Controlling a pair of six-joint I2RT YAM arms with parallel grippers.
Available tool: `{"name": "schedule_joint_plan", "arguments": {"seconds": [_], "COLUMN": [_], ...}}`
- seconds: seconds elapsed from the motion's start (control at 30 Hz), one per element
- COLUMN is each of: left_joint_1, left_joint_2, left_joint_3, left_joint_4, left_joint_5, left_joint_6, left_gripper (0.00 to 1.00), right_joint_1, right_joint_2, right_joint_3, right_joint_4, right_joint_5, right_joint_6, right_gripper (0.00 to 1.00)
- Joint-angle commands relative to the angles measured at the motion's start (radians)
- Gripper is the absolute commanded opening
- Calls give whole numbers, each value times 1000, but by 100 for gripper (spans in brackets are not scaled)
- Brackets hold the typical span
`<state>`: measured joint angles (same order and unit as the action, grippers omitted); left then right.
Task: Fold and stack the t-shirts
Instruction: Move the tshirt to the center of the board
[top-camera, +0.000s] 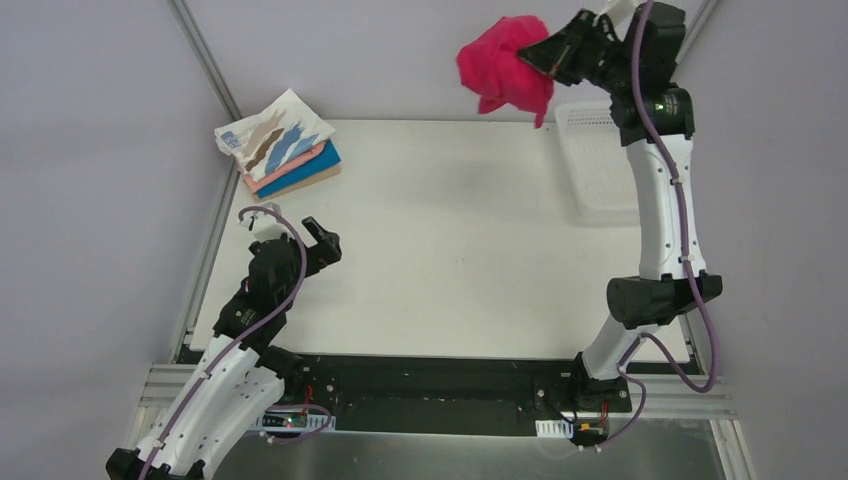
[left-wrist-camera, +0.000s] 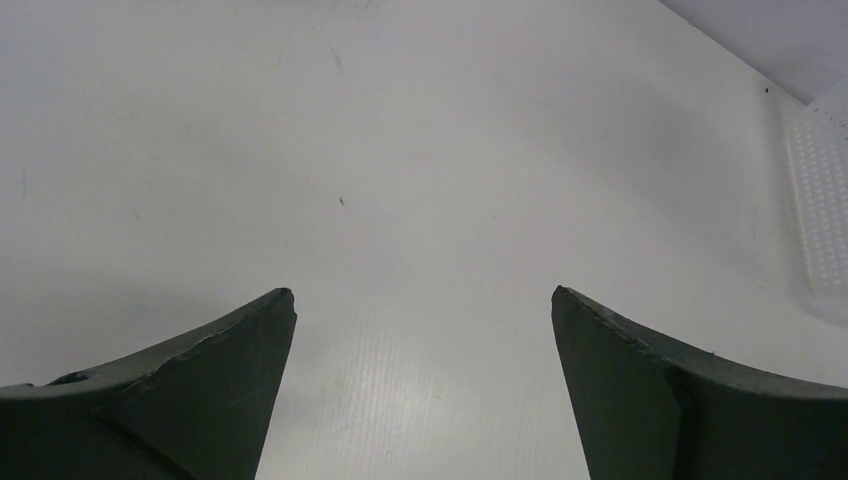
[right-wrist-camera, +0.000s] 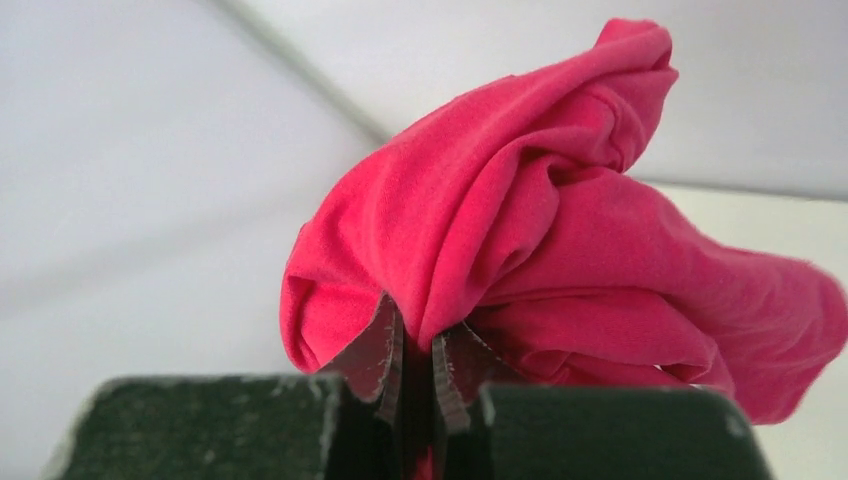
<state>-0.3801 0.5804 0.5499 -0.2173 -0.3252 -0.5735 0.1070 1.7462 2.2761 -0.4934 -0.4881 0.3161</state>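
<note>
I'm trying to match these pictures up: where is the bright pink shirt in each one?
Top external: upper right, the pink shirt bunched in the right gripper.
Left wrist: not in it.
Right wrist: centre, above the shut jaws.
Shared landmark: the right gripper.

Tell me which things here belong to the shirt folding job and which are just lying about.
Job: crimson-pink t-shirt, pinched in the right end effector; folded t-shirt stack, far left.
Lying about: white mesh basket.
</note>
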Motion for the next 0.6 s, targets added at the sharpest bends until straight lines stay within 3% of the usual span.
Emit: {"name": "schedule_joint_plan", "arguments": {"seconds": [0.0, 0.1, 0.23, 0.37, 0.43, 0.57], "left_joint_1": [-3, -4, -3, -3, -3, -3], "left_joint_2": [-62, -81, -96, -96, -86, -45], "left_joint_3": [-15, -9, -2, -6, -7, 4], "left_joint_4": [-89, -133, -172, -187, -188, -188], "left_joint_5": [-45, -56, -57, -62, -67, -59], "left_joint_6": [-54, -68, -80, -91, -99, -103], "left_gripper": [100, 100, 100, 100, 100, 100], "right_joint_1": [124, 231, 341, 396, 403, 389], "right_joint_2": [-19, -9, 20, 31, 14, -33], "right_joint_3": [-20, -28, -78, -254, -396, -705], "right_joint_4": [-85, -171, -371, -491, -463, -230], "right_joint_5": [-241, -262, -191, -174, -167, -8], "right_joint_6": [-100, -234, -568, -812, -872, -756], "right_gripper": [0, 0, 0, 0, 4, 10]}}
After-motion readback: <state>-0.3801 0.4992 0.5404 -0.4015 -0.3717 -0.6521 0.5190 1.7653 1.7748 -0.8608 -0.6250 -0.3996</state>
